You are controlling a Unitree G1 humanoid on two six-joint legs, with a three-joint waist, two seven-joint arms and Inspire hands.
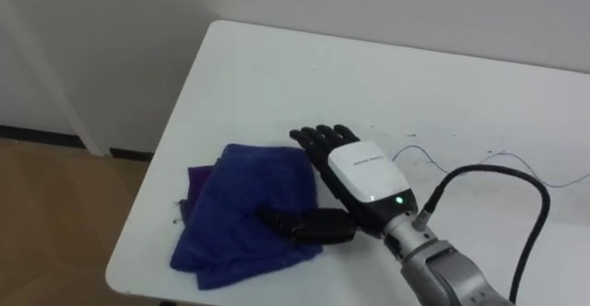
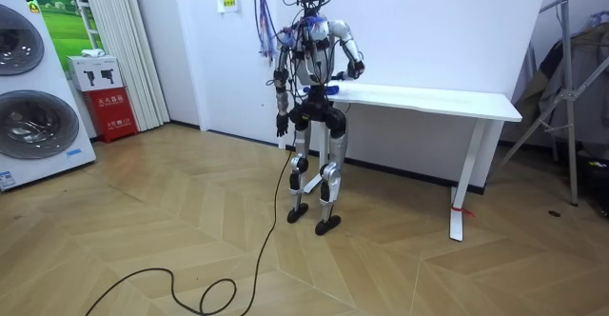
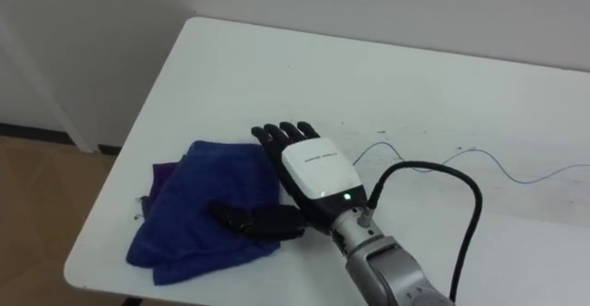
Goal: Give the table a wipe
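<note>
Room view's left: two white front-loading washing machines (image 2: 29,116) stacked against the wall, with a small red cabinet (image 2: 112,114) just beside them on the wooden floor.
Robot: stands upright at the left end of the long white tabletop (image 1: 369,76), facing the pale wall behind it.
Left hand (image 2: 283,123): hangs at the robot's side, lower than the tabletop, on the room view's left. Whether its fingers are straight or curled cannot be told.
Cloth: the folded dark blue terry cloth (image 1: 235,209) lies flat on the tabletop near its left edge, close to the near side. A purple fold shows at its left.
Right hand (image 1: 364,172): lies flat, palm down, at the cloth's right edge. Its black fingers are straight and point toward the far side, and the thumb is stretched left across the top of the cloth. Nothing is gripped.
Right of the hand: a thin blue line is drawn in loose curves over the tabletop toward the right edge.
</note>
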